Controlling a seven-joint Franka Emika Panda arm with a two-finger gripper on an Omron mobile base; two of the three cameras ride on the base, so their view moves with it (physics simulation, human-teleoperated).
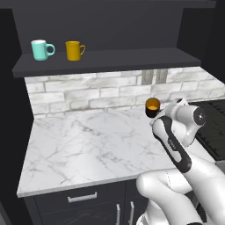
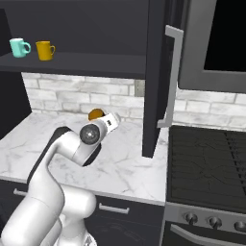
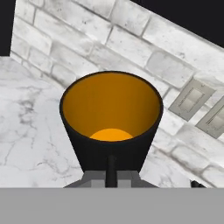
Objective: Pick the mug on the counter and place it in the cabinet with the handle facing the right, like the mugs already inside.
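The mug, black with an orange inside, stands upright and close in the hand view, its handle towards my gripper. My gripper is shut on its near side, one grey finger on either side of the black handle. From the base views the mug hangs by the brick backsplash just over the back of the counter, at the end of my bent white arm. The cabinet shelf runs above and to the left. On it stand a teal mug and a yellow-orange mug, handles to the right.
An open dark cabinet door with a long silver handle hangs right of the arm. A black stove adjoins the counter on the right, a microwave above it. Wall outlets sit in the bricks behind the mug.
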